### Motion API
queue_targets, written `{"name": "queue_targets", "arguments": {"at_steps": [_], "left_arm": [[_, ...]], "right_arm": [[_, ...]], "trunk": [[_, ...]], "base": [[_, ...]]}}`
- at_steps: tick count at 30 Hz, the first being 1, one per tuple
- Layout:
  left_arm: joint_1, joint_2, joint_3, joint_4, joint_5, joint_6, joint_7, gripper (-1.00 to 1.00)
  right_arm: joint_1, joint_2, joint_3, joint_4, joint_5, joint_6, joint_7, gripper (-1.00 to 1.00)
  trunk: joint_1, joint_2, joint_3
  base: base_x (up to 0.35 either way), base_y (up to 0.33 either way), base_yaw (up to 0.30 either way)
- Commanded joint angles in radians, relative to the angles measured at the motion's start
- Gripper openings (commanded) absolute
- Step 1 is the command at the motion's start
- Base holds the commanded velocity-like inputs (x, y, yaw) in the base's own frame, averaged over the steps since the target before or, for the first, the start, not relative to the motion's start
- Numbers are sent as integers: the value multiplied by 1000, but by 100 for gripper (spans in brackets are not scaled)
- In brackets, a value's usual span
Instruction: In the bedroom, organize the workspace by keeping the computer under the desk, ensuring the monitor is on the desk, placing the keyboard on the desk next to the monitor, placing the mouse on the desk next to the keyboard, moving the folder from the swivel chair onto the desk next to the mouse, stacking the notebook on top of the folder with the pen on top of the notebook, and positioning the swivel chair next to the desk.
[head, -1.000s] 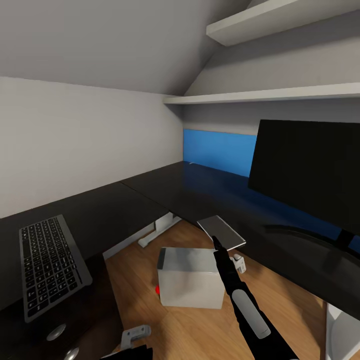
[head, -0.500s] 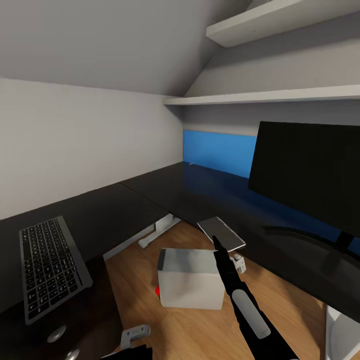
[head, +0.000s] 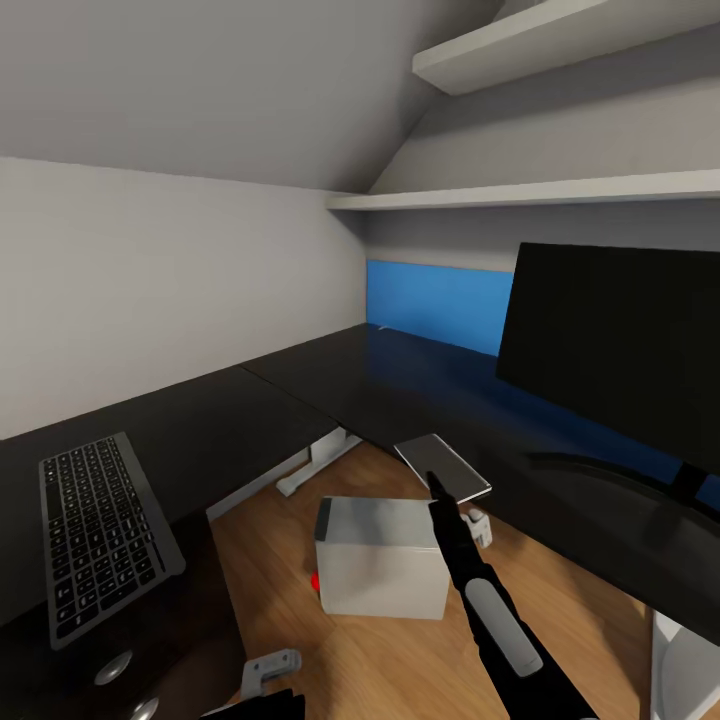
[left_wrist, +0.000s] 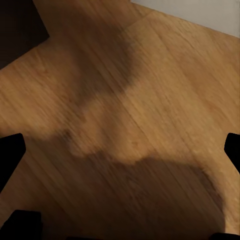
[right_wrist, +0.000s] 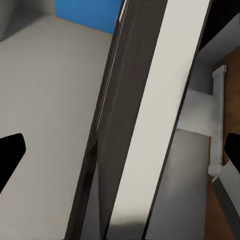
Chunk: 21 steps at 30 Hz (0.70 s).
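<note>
Right gripper (head: 437, 487) shifted slightly; computer (head: 383, 568) below

Ahead of you: pale grey walls (head: 150, 270) meeting a sloped ceiling (head: 250, 80). 2 white shelves (head: 560, 185) at upper right, a blue panel (head: 435, 300) beneath. Wood-plank floor (head: 380, 660), shadow-mottled in your left wrist view.

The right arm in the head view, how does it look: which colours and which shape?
The right arm is a slim black limb, built in segments, with a long pale grey oval panel on its upper side. It narrows to a thin black end effector. No cables or markings can be seen.
</note>
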Motion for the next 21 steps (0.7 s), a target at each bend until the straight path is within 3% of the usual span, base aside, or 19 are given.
{"name": "queue_targets", "arguments": {"at_steps": [1,7,21], "left_arm": [[-1,0,-1,-1,11,1,10,100],[-1,0,-1,-1,11,1,9,100],[-1,0,-1,-1,12,1,9,100]], "right_arm": [[-1,-1,3,1,-27,-6,5,100],[-1,-2,2,1,-61,-5,3,100],[-1,-1,2,1,-70,-5,2,100]], "trunk": [[0,0,-1],[0,0,-1],[0,0,-1]], "base": [[0,0,0],[0,0,0],[0,0,0]]}}
